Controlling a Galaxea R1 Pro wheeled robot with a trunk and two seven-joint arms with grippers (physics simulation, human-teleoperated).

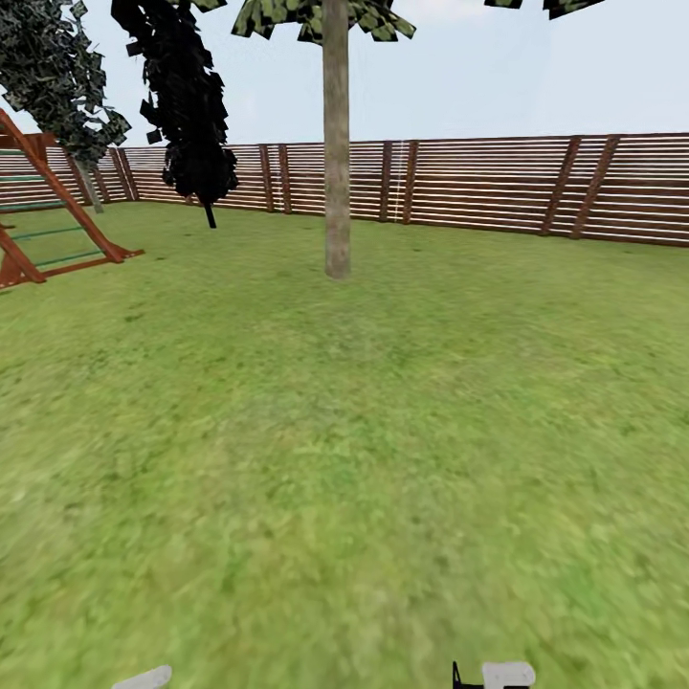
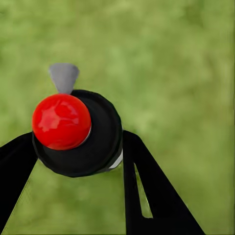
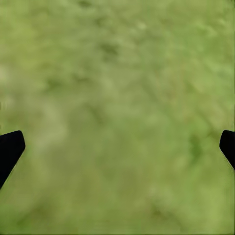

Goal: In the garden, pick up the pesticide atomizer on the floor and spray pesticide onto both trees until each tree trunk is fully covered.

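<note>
In the left wrist view the pesticide atomizer [image 2: 78, 134] shows from above: a black round cap, a glossy red button and a grey nozzle tip. My left gripper [image 2: 81, 169] is shut on it, one black finger on each side. Green grass floor [image 2: 186, 73] lies below. My right gripper [image 3: 117, 147] is open over bare grass, its two dark fingertips far apart. In the head view one tree stands ahead, its thick grey-tan tree trunk [image 1: 336, 163] rising straight from the lawn several metres away.
A brown slatted fence [image 1: 498, 187] closes the garden behind the tree. A red wooden play frame [image 1: 48, 206] stands at the left. Thin-trunked dark-leaved trees [image 1: 187, 105] grow near the fence at the back left. Open lawn [image 1: 364, 450] stretches between me and the trunk.
</note>
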